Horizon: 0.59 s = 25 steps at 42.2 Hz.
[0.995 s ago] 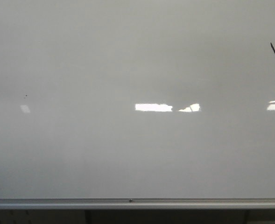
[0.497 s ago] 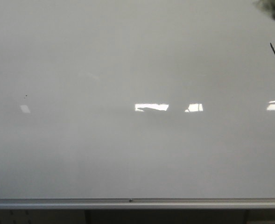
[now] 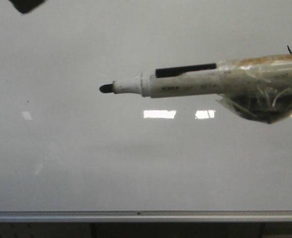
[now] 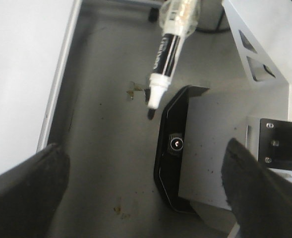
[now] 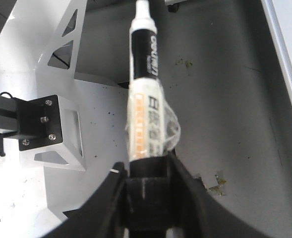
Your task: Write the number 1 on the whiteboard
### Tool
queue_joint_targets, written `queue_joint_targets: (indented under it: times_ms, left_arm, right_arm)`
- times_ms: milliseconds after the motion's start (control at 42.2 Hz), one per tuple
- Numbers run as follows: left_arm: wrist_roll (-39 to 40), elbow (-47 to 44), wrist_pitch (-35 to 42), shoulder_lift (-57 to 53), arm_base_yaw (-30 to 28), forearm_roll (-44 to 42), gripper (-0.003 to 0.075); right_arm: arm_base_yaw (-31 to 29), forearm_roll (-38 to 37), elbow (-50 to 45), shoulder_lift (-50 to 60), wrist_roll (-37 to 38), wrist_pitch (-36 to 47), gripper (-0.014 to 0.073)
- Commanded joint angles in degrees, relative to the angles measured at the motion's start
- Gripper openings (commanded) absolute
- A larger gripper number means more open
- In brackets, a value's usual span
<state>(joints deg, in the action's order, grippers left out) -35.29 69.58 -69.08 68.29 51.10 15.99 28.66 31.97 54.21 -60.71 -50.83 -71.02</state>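
The whiteboard (image 3: 136, 163) fills the front view, glossy pale grey with a silver rail along its lower edge. My right gripper (image 5: 146, 173) is shut on a tape-wrapped white and black marker (image 5: 145, 84). In the front view the marker (image 3: 185, 82) lies across the picture, its black tip pointing left. Of the number 1 (image 3: 288, 49), only the upper end shows above the marker at the far right. My left gripper (image 4: 143, 163) is open with nothing between its fingers; the marker (image 4: 165, 52) hangs beyond it.
Bright light reflections (image 3: 159, 114) sit on the board. A dark blurred shape (image 3: 27, 5) pokes in at the front view's upper left corner. The black camera housing (image 4: 174, 148) and white metal frame (image 4: 264, 44) stand next to the board's rail (image 4: 59, 84).
The marker in my right gripper has swung in from the right across the front view, covering most of the stroke. A dark shape has appeared at the upper left.
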Motion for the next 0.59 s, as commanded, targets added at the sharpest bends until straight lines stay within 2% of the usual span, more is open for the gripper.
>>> queue_joint_targets:
  times_ms: [0, 213, 379, 450, 568]
  left_arm:
    - [-2.07, 5.38, 0.67, 4.25, 3.25, 0.78, 0.0599]
    - [-2.32, 12.48, -0.51, 13.88, 5.96, 0.78, 0.0599]
    - [-2.32, 14.43, -0.76, 17.69, 5.97, 0.97, 0.0596]
    - [-2.32, 14.43, -1.38, 18.31, 5.97, 0.97, 0.0566]
    - [-2.45, 14.43, -2.35, 18.59, 5.97, 0.97, 0.0449]
  right_arm:
    - [0.11, 2.08, 1.50, 0.59, -0.72, -1.59, -0.0088]
    - [0.11, 2.01, 1.50, 0.59, -0.72, -1.59, -0.0088]
    - [0.11, 1.69, 1.50, 0.59, -0.72, -1.39, -0.0088]
    - [0.11, 1.57, 1.50, 0.59, -0.72, -1.01, -0.0088]
    - [0.06, 1.57, 1.50, 0.59, -0.72, 0.19, -0.0088]
